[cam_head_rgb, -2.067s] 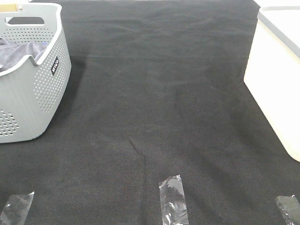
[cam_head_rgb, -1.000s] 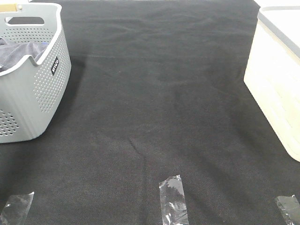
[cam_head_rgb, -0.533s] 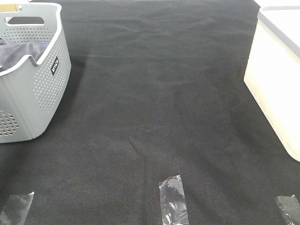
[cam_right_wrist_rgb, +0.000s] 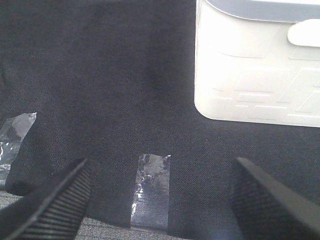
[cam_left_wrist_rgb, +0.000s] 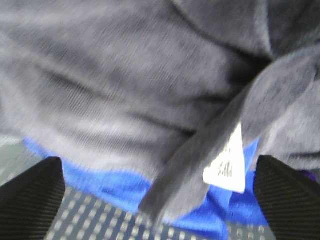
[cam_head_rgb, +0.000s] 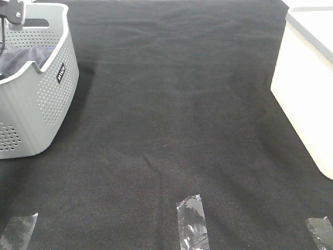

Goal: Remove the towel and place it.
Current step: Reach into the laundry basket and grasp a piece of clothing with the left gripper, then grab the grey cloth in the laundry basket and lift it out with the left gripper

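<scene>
The towel (cam_head_rgb: 22, 57), dark slate-grey, lies bunched inside the grey perforated basket (cam_head_rgb: 49, 88) at the far left. Part of my left arm (cam_head_rgb: 12, 12) shows over the basket's far rim. The left wrist view is filled by the towel (cam_left_wrist_rgb: 130, 80), with its folded edge and a white tag (cam_left_wrist_rgb: 227, 162). My left gripper (cam_left_wrist_rgb: 160, 195) hangs open just above it, the fingers (cam_left_wrist_rgb: 30, 192) spread wide with nothing held. My right gripper (cam_right_wrist_rgb: 157, 200) stands open over the black table cover, empty; the high view does not show it.
A bright blue cloth (cam_left_wrist_rgb: 120, 187) lies under the towel on the basket's perforated floor (cam_left_wrist_rgb: 90, 222). A white bin (cam_head_rgb: 307, 88) stands at the right edge, also the white bin (cam_right_wrist_rgb: 255, 65). Clear tape strips (cam_head_rgb: 192, 221) mark the black cover's (cam_head_rgb: 177, 104) front.
Part of my left arm has come into view above the basket's far rim at the top left. Towel, basket and bin have not moved.
</scene>
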`<action>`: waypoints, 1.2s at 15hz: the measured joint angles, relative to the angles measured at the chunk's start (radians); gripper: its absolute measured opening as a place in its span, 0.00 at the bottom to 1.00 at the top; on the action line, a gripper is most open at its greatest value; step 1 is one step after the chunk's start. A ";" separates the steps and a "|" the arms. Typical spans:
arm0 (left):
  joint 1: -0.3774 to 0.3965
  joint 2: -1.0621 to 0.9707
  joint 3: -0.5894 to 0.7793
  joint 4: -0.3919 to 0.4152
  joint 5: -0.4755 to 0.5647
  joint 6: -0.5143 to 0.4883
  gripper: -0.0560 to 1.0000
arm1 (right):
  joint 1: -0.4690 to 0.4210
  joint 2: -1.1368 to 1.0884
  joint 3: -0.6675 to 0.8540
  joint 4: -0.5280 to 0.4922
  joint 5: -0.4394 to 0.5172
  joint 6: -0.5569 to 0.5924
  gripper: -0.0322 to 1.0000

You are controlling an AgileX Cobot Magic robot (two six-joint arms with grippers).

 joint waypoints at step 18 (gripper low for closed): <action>0.023 0.024 0.039 -0.011 0.000 0.027 0.70 | 0.000 0.000 0.000 0.000 0.000 0.000 0.76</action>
